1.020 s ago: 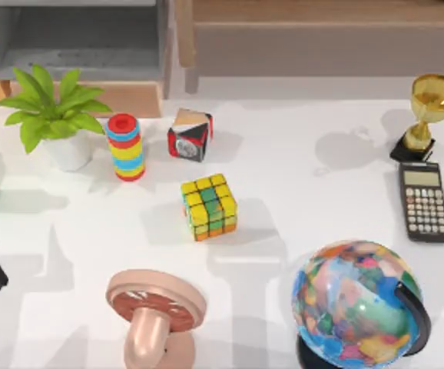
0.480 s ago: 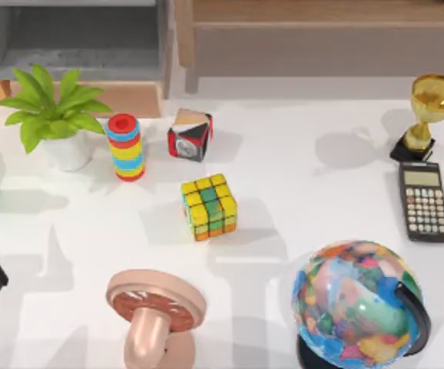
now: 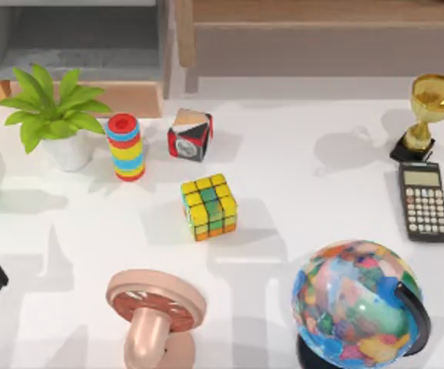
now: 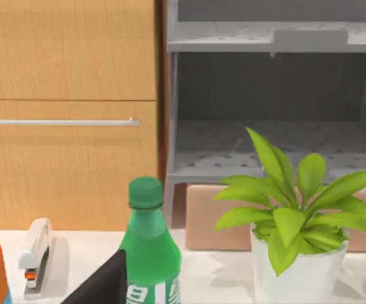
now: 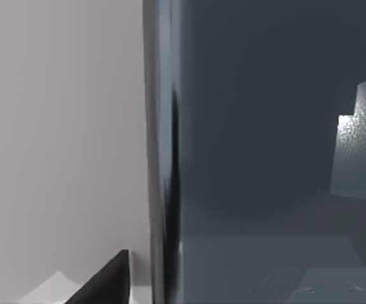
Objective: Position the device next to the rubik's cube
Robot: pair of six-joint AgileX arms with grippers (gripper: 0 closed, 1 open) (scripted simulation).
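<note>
Nothing on the table has moved; your rubik's cube (image 3: pixel 209 206) sits centre. Device (image 5: pixel 265 152) close before right wrist; grip state cannot be told. Next: carry it beside the cube.

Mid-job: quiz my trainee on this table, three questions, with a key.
1. Which thing stands closest to the rubik's cube? A) red, black and tan cube B) globe C) trophy
2. True or false: the calculator touches the rubik's cube.
3. Fill in: in the left wrist view, the green bottle stands beside a potted ____.
Key: 1 A; 2 false, the calculator lies apart, far to the right; 3 plant.
</note>
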